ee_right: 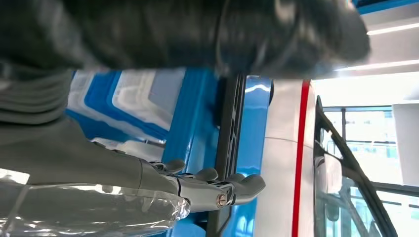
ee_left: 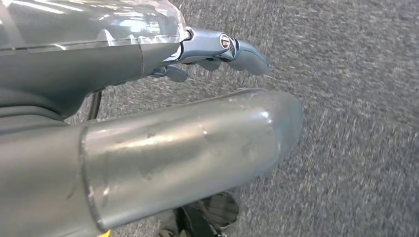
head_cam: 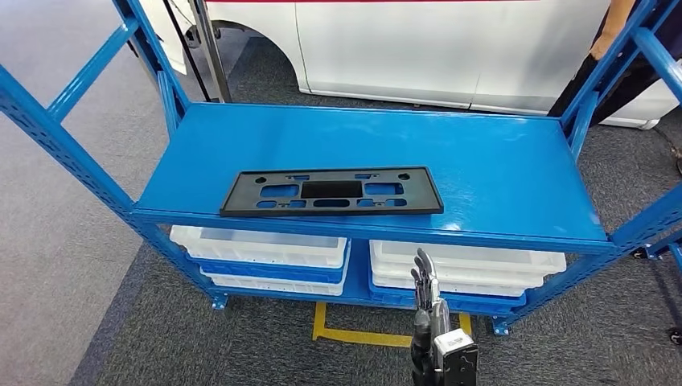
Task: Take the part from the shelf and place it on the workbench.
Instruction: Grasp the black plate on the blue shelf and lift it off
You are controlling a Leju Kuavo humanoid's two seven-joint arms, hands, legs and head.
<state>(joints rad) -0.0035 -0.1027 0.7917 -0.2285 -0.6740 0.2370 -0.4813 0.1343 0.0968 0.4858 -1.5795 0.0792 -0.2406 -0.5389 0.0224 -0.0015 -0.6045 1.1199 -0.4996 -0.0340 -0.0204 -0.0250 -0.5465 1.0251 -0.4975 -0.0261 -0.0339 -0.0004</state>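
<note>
The part (head_cam: 331, 191), a flat black rectangular plastic panel with several cut-outs, lies on the top deck of the blue shelf (head_cam: 499, 169), near its front edge and left of centre. My right hand (head_cam: 425, 281) rises in front of the shelf, below deck level and to the right of the part, fingers extended upward and holding nothing. In the right wrist view the hand (ee_right: 212, 190) is spread before the shelf front, with the part (ee_right: 230, 123) seen edge-on beyond it. My left hand (ee_left: 197, 128) hangs over grey carpet, fingers straight, empty.
White bins (head_cam: 261, 248) (head_cam: 466, 265) on blue trays fill the lower level. Blue uprights (head_cam: 56, 137) flank both sides of the shelf. A white vehicle (head_cam: 402, 48) stands behind it, and a person (head_cam: 619, 24) is at the far right. Yellow floor marking (head_cam: 354, 334) lies below.
</note>
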